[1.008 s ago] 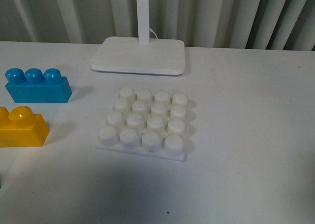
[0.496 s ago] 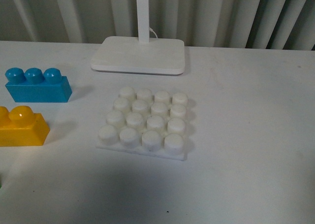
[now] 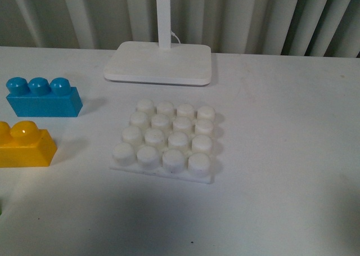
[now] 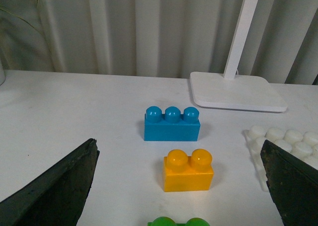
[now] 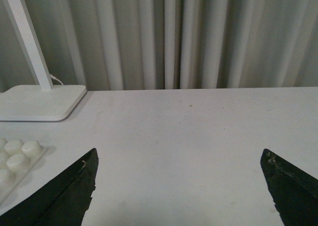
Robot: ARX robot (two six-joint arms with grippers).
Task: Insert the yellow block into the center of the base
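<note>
The yellow block point(image 3: 25, 146) sits on the white tabletop point(image 3: 281, 126), left of the studded base point(image 3: 164, 140) and apart from it, with a blue three-stud brick point(image 3: 43, 98) just behind. The left tool point(image 4: 177, 142) hangs wide open facing the yellow block, holding nothing. The right tool point(image 5: 179, 151) is spread open too, empty.

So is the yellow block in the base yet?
Out: the yellow block stands on the table, apart from the bare-studded base.
</note>
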